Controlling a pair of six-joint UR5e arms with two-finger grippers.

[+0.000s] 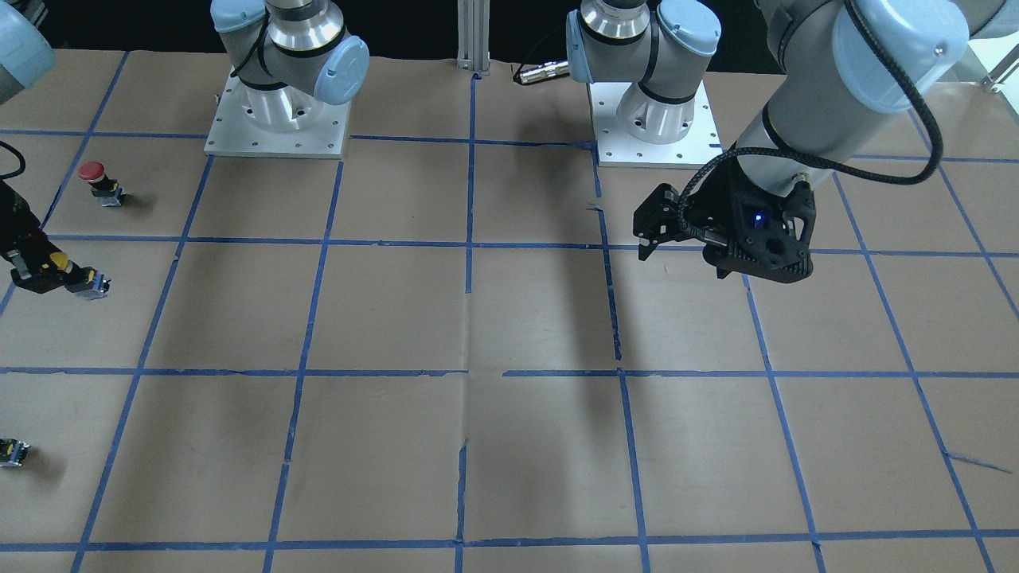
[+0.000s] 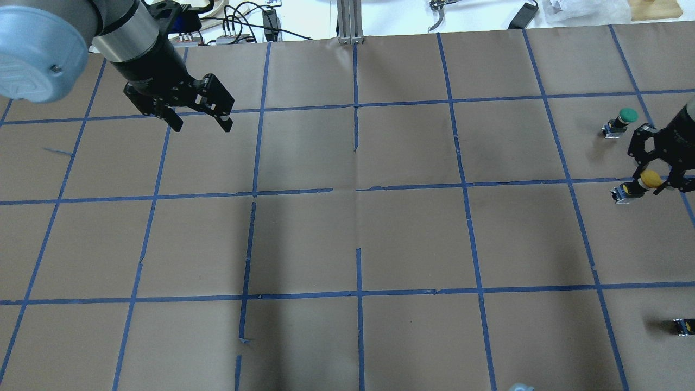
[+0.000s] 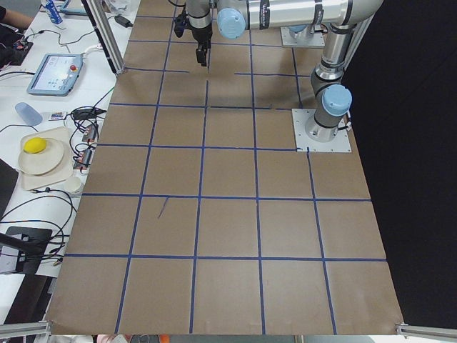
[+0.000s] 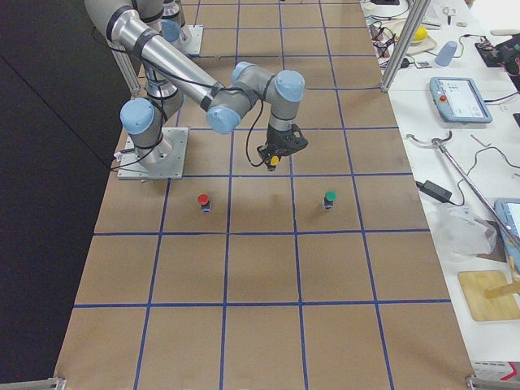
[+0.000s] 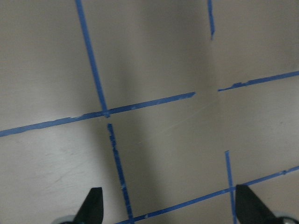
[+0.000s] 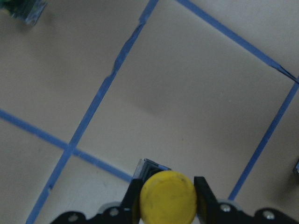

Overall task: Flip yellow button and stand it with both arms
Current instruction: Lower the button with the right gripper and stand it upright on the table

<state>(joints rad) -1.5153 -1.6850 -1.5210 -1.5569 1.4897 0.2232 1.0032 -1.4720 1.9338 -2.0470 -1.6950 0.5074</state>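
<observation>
Brown paper surface [image 3: 228,171] gridded with blue tape [image 3: 228,197]; a cluttered white bench [image 3: 21,89] beside it, darkness on its opposite side.

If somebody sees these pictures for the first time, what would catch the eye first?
First the yellow button, bright between the fingers of the right gripper, which is shut on its cap at the robot's right end of the table. Then the left gripper, open and empty, above the far opposite side. A green button and a red button stand near the held one.
</observation>
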